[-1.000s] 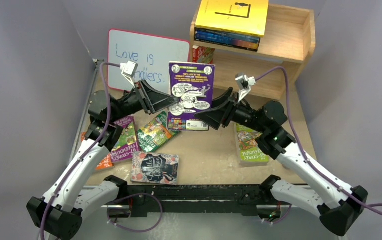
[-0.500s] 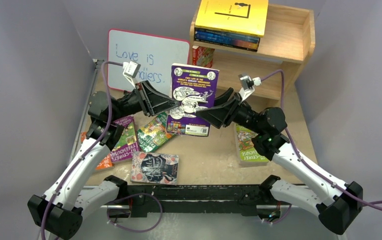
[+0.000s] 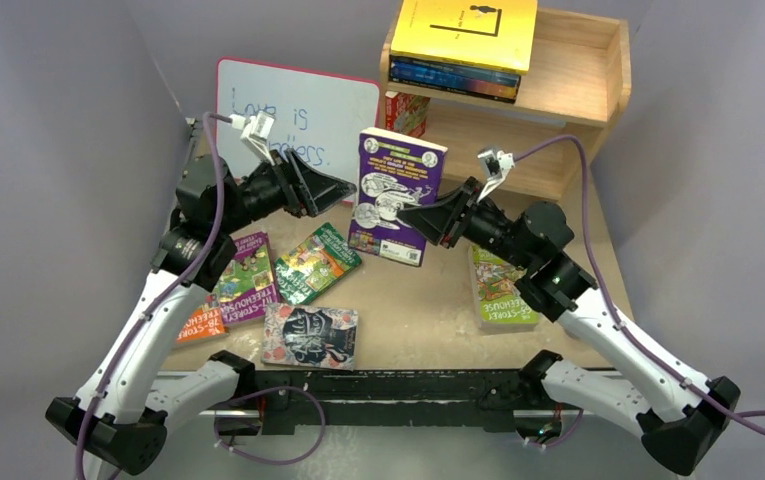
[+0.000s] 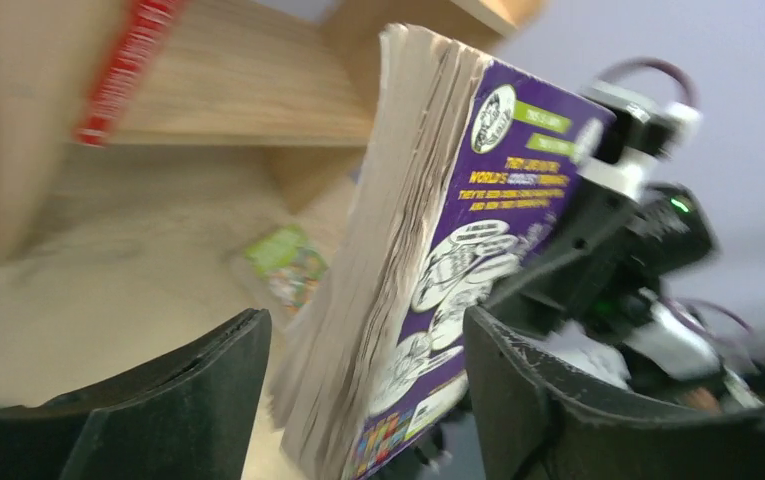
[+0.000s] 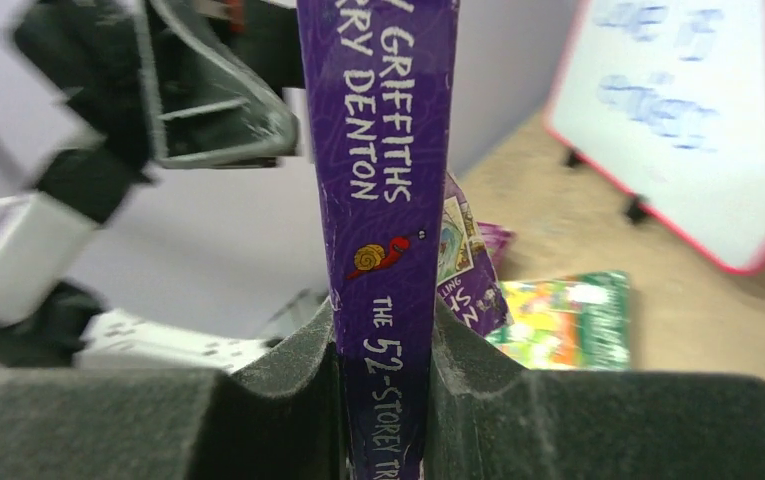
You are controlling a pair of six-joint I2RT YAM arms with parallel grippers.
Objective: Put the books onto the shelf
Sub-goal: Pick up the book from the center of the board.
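Purple book point(image 3: 398, 194) upright in air, front of shelf point(image 3: 558, 100) lower tier – spine pinched by right gripper point(image 3: 428, 218). Left gripper point(image 3: 343, 190) spread wide just beside book's page edge, not touching. Other books point(image 3: 303, 290) flat on table point(image 3: 418, 310); whiteboard point(image 3: 293, 115) behind.

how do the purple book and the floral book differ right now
The purple book is upright in the air; the floral book lies flat on the table. The right gripper is shut on the purple book's spine, with the open left gripper beside it; nothing touches the floral book. The purple book hangs near the shelf; the floral one lies at the table's near edge. Both are paperbacks not yet shelved.
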